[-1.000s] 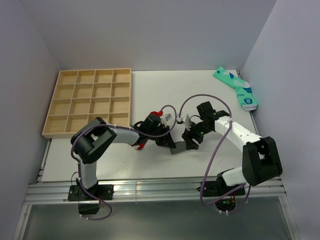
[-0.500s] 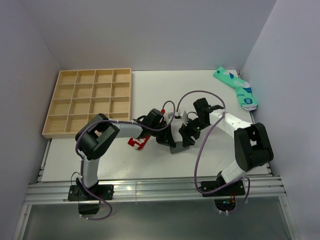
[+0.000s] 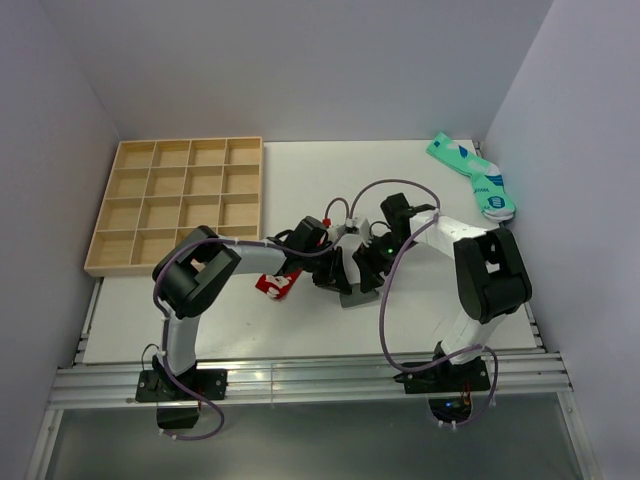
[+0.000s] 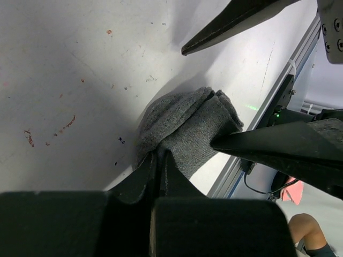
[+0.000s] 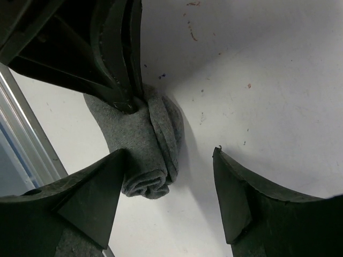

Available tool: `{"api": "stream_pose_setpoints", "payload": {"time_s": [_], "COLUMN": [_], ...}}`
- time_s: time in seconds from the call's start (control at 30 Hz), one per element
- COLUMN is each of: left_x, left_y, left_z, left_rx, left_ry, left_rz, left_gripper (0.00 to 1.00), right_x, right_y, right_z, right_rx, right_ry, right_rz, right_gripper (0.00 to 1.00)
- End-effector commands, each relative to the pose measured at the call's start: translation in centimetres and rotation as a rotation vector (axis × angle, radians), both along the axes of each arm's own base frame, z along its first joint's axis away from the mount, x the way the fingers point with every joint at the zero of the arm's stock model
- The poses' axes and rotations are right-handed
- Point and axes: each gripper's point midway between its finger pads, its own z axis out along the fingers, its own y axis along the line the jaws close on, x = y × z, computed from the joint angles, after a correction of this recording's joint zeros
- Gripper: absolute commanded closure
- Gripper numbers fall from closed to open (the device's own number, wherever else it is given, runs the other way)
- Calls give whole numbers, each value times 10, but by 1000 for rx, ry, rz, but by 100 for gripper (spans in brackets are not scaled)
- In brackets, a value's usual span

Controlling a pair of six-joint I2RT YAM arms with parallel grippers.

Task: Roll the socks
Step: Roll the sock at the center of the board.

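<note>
Left claw (image 4: 159,155) against grey sock (image 4: 187,126), right claw (image 5: 169,151) astride — table (image 5: 257,80) beyond

Rolled dark grey sock (image 5: 150,155) between spread fingers.
The roll lies just left of centre on the white table (image 5: 257,80). Right gripper (image 5: 169,151) stands wide: the 7 o'clock finger is against the roll, the 5 o'clock finger apart. Left gripper (image 5: 128,101), at 11 o'clock, pinches the sock's upper end.

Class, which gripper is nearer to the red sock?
Left. The left gripper, shut on the grey sock, sits just beside the red sock. The right gripper stands open astride the grey sock, farther away.
</note>
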Motion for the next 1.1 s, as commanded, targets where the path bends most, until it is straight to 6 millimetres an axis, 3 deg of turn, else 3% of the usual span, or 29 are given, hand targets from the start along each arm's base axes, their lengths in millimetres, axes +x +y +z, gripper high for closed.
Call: {"api": "stream_pose_setpoints", "payload": {"time_s": [0.0,0.47,0.87,0.9,0.97,1.07], "left_x": [2,13,22,22,24,29], "left_y": [-1,-10,-11,-9,-7,-2], "left_z": [-14,-7,8,6,11,19], "left_rx": [35,-36,-87,-82,-91,-100], "left_ry": [-54,-49,-71,-71,-75,-106], "left_rz": [-29,97,214,222,248,293], "left_gripper": [100,100,100,97,91,82], "right_x": [11,-3,-9,-10,-8,-6], "right_y": [5,9,3,2,1,-1], "right_z": [6,-9,-21,-22,-22,-20], "right_rx": [9,-17,-46,-48,-56,-59], "right_ry": [-8,55,50,49,31,27], "right_rz": [-15,-8,-19,-19,-33,-44], "right_gripper": [27,39,85,93,98,100]}}
